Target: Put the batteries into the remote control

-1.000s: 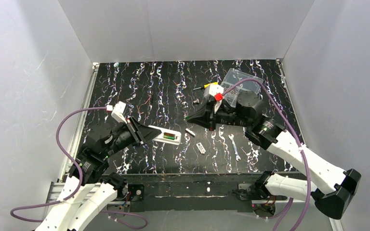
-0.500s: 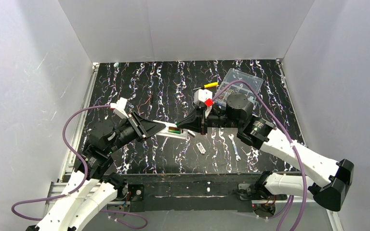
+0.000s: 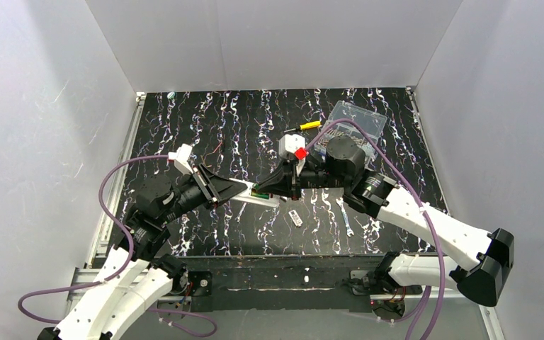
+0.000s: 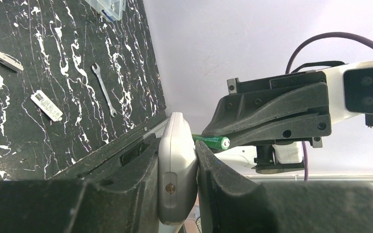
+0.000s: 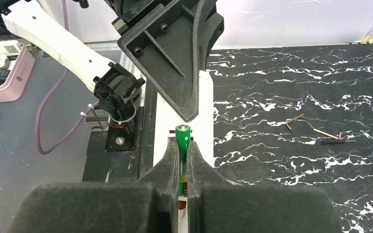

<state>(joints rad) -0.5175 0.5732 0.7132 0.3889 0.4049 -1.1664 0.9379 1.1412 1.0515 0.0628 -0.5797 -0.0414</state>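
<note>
Two arms meet above the table's middle: the left gripper [image 4: 177, 143] clamps the remote control [image 5: 205, 131] with its length running rightward. The right gripper [image 5: 183, 151] pinches a battery [image 4: 212, 141] lying along that length, apparently just over the remote; contact is unclear.

remote control [image 4: 177, 179]: 1; batteries [image 5: 182, 145] in view: 2; wrench [image 3: 345, 216]: 1; clear parts box [image 3: 358, 119]: 1; yellow-handled screwdriver [image 3: 304, 126]: 1; flat cover piece [image 3: 295, 217]: 1; hex keys [image 5: 294, 120]: seemingly 3.
</note>
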